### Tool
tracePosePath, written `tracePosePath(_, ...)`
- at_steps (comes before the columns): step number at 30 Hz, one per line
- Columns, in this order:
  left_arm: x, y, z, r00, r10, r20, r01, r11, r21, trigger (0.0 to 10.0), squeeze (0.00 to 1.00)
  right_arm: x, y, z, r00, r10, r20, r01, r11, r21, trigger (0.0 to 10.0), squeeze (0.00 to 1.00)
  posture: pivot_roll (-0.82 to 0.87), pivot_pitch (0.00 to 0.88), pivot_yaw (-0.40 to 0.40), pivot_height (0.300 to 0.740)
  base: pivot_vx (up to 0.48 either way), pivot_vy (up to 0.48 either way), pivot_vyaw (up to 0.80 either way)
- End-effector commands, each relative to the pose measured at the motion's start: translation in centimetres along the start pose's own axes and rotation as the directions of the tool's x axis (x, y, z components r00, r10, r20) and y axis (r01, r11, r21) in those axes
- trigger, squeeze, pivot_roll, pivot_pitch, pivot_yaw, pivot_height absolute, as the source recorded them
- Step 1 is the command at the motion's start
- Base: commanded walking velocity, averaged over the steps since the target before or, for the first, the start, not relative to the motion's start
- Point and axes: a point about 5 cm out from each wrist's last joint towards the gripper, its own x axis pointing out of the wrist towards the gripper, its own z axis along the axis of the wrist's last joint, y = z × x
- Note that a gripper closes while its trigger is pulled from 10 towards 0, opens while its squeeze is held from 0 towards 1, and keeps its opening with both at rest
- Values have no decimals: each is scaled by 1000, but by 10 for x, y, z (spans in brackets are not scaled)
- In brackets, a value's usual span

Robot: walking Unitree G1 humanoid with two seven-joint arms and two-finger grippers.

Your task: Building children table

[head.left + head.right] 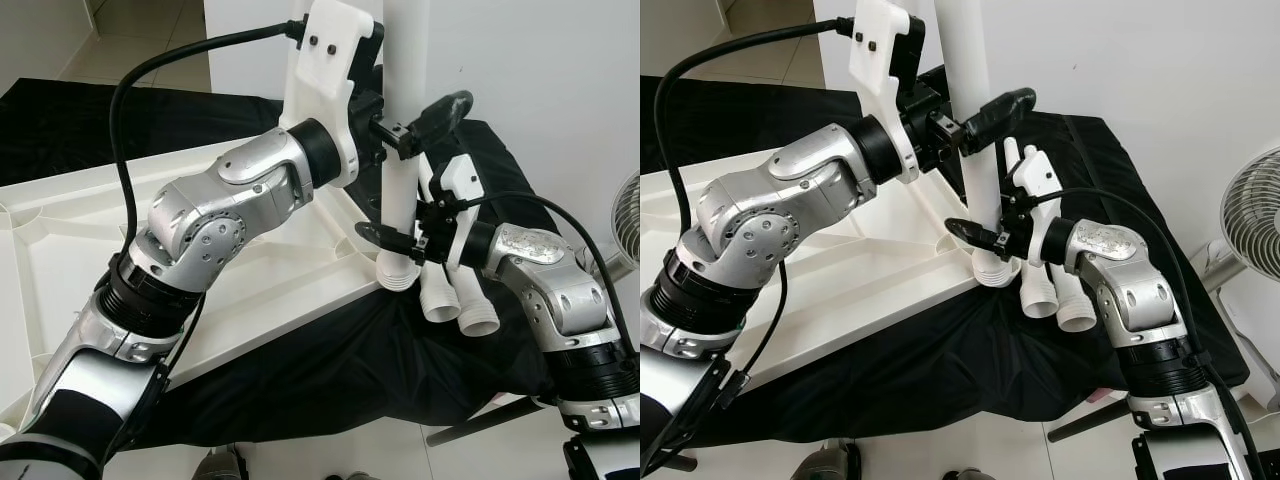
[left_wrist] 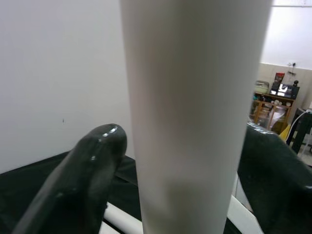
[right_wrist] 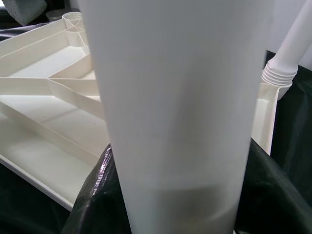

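The white tabletop (image 1: 100, 230) lies upside down on a black cloth (image 1: 330, 370). A white table leg (image 1: 400, 190) stands upright at its near right corner, ribbed end (image 1: 397, 272) down at the corner. My left gripper (image 1: 410, 125) is open around the leg high up. My right gripper (image 1: 400, 243) is shut on it just above the ribbed end. In the left wrist view the leg (image 2: 195, 117) sits between both black fingers (image 2: 73, 185). In the right wrist view the leg (image 3: 175, 97) does too, with the tabletop's ribs (image 3: 44, 63) behind.
Two more white legs (image 1: 440, 300) (image 1: 478, 315) lie on the cloth right of the corner, ribbed ends toward me. A white wall is close behind. A fan (image 1: 1250, 200) stands at the right edge. Tiled floor (image 1: 330, 450) shows below the cloth.
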Motion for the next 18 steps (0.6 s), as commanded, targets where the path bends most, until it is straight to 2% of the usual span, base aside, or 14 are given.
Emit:
tracePosePath(1, -3, -32, 3, 834, -552, -1, 552, 834, -9, 0, 0, -3, -1, 3, 1000, 4, -4, -4, 999, -34, 10000, 0, 69, 81, -92, 740, 0, 0, 0)
tracePosePath(10, 1, -28, 3, 844, -536, -9, 536, 844, 6, 0, 0, -5, -5, 2, 1000, -26, -10, 25, 998, -49, 10000, 0, 69, 82, -92, 740, 0, 0, 0)
tracePosePath(11, 2, -27, 3, 848, -530, -9, 530, 848, 5, 0, 0, -5, -6, 2, 999, -34, -7, 34, 998, -50, 10000, 0, 69, 82, -92, 740, 0, 0, 0)
tracePosePath(13, 6, -21, 2, 880, -475, -18, 475, 880, 2, 0, 0, -4, -8, 4, 997, -78, 28, 79, 996, -36, 10000, 0, 70, 83, -92, 740, 0, 0, 0)
tracePosePath(16, 7, -20, 2, 889, -458, -21, 458, 889, 1, 0, 0, -4, -8, 4, 996, -86, 38, 87, 996, -29, 10000, 0, 70, 83, -92, 740, 0, 0, 0)
tracePosePath(17, 7, -20, 3, 892, -452, -19, 452, 892, 1, 0, 0, -3, -9, 4, 994, -95, 45, 96, 995, -19, 10000, 216, 70, 81, -91, 740, 0, 0, 0)
tracePosePath(18, 7, -20, 3, 892, -452, -19, 452, 892, 1, 0, 0, -3, -9, 4, 994, -95, 45, 96, 995, -19, 10000, 216, 70, 81, -91, 740, 0, 0, 0)
